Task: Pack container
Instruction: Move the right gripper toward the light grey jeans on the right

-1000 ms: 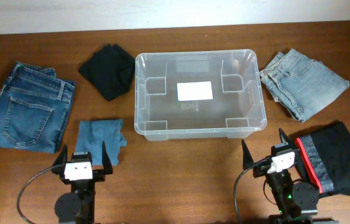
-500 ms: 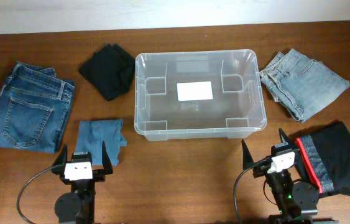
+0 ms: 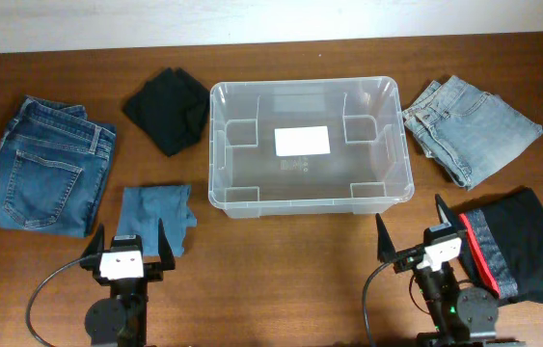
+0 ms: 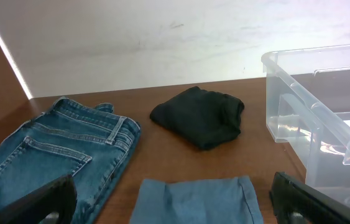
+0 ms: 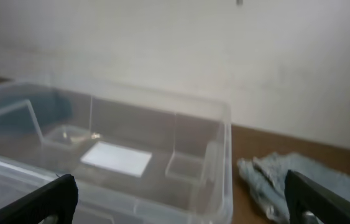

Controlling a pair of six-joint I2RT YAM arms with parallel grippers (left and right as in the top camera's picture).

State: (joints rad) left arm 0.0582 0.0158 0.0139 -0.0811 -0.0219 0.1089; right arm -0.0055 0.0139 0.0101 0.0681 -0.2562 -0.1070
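Observation:
The clear plastic container (image 3: 215, 145) stands at the table's middle with only a white label (image 3: 302, 141) on its floor; it also shows in the left wrist view (image 4: 299, 99) and the right wrist view (image 5: 224, 155). My left gripper (image 3: 128, 236) is open and empty at the front left, just in front of a small blue folded cloth (image 3: 155, 214) (image 4: 196, 200). My right gripper (image 3: 412, 229) is open and empty at the front right, in front of the container's right corner.
Dark blue jeans (image 3: 44, 166) (image 4: 50, 149) lie at the far left. A black folded garment (image 3: 169, 111) (image 4: 201, 115) lies left of the container. Light blue jeans (image 3: 469, 130) (image 5: 286, 180) lie at its right. A black garment with a red band (image 3: 522, 246) lies at the front right.
My right arm has risen slightly. Nothing else has moved.

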